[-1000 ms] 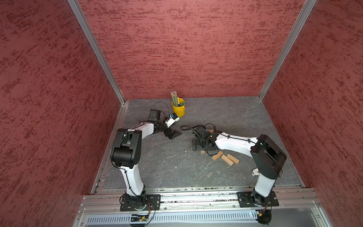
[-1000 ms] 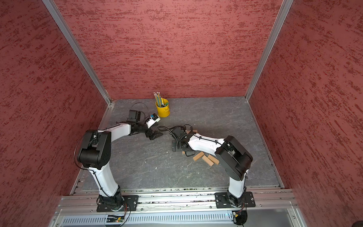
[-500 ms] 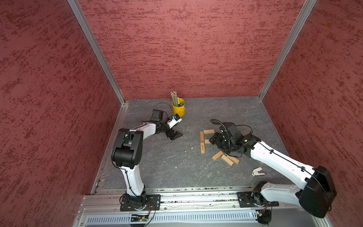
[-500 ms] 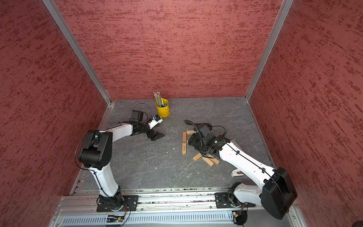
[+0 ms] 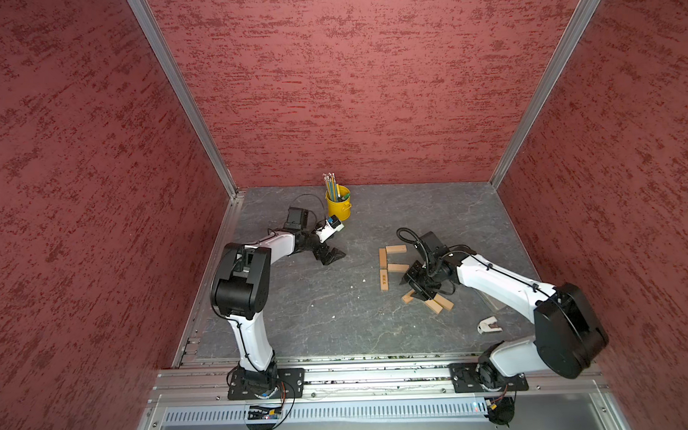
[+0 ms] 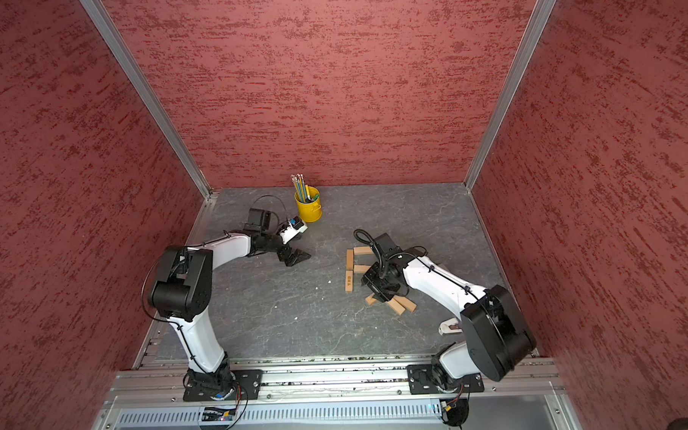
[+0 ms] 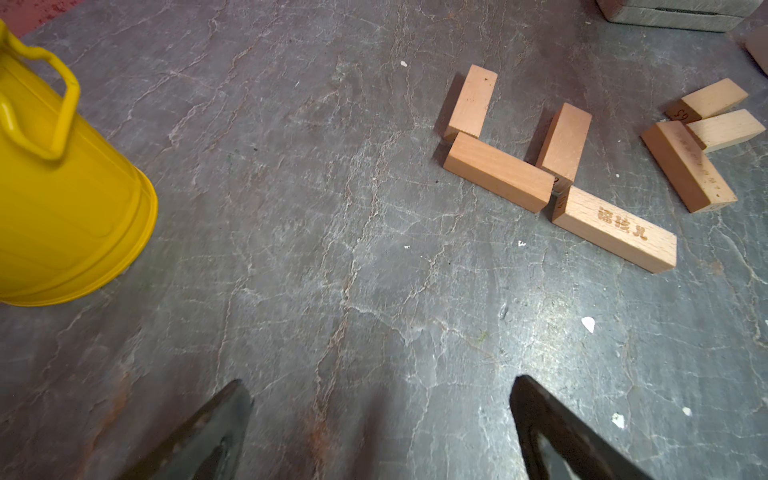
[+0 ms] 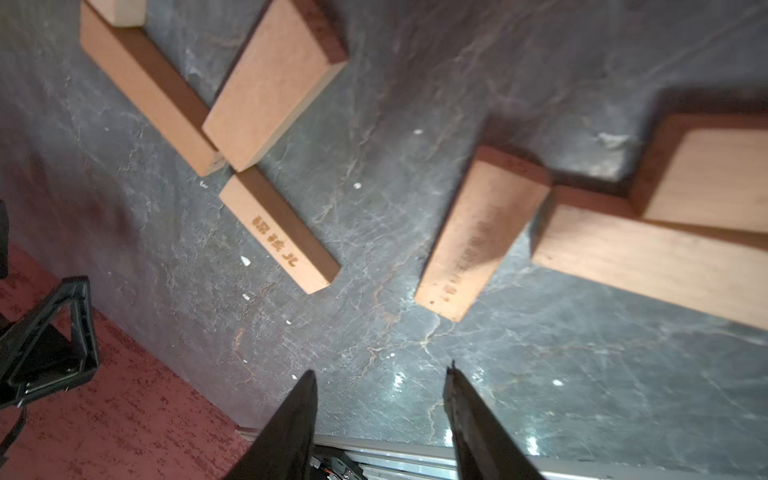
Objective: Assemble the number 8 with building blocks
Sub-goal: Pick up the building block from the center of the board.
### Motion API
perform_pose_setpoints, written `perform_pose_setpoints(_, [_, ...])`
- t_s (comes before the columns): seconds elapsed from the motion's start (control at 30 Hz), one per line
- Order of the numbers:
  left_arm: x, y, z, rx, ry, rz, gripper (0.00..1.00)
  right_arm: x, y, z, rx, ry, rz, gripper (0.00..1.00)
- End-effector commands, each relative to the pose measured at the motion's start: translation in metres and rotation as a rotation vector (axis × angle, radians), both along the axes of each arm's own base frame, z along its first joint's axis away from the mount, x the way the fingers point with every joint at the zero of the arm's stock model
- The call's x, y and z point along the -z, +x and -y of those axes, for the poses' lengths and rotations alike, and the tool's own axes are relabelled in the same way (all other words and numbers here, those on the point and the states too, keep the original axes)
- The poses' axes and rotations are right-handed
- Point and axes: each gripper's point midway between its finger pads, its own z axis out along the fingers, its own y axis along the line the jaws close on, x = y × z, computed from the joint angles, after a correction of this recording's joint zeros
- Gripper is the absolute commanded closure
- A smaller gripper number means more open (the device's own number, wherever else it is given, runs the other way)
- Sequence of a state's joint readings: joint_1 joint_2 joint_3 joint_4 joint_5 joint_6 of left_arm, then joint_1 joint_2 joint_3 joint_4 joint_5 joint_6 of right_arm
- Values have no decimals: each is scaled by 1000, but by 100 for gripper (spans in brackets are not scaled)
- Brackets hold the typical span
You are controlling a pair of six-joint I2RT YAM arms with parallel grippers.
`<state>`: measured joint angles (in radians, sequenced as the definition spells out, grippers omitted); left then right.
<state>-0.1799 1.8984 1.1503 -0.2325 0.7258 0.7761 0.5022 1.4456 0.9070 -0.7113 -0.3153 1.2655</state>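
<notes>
Near right, the right claw (image 5: 418,288) has swung away from the laid figure and now hovers over three loose building blocks (image 5: 436,305). Its prongs are narrowing but still apart and pinch nothing, so a fifth pickup looks begun. Just beyond, four blocks form the left side, top bar and middle bar of the number 8 (image 5: 382,258). The lettered block (image 7: 615,226) carries three burnt-in Chinese characters I cannot read. Far left, the left claw (image 7: 380,382) hangs spread and empty.

Mottled red walls (image 5: 330,86), aluminium corner posts (image 5: 181,95), grey veined stone floor (image 5: 318,311), even light
</notes>
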Motion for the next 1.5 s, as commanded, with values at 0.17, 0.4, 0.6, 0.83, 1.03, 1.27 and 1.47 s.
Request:
perform_pose_setpoints(0.17, [-11, 2, -3, 13, -55, -9, 1, 11, -1, 8, 6, -65, -146, 46])
perform_pose_setpoints(0.4, [-17, -1, -6, 23, -95, -11, 1, 31, -8, 6, 9, -53, -188, 51])
perform_pose_setpoints(0.6, [-21, -3, -7, 31, -112, -7, 1, 41, -12, 10, 28, -58, -183, 51])
perform_pose_setpoints(0.83, [-23, -5, -7, 35, -119, -2, 1, 39, 7, 19, 17, -114, -144, 49])
perform_pose_setpoints(1.03, [-22, -5, -6, 36, -115, -5, 1, 40, 7, 26, 34, -129, -154, 49])
perform_pose_setpoints(1.27, [-23, -3, -7, 32, -122, -9, 1, 48, 8, 26, 18, -136, -179, 50])
perform_pose_setpoints(1.47, [-24, -3, -8, 32, -129, -9, 1, 54, 14, 24, -10, -147, -187, 56])
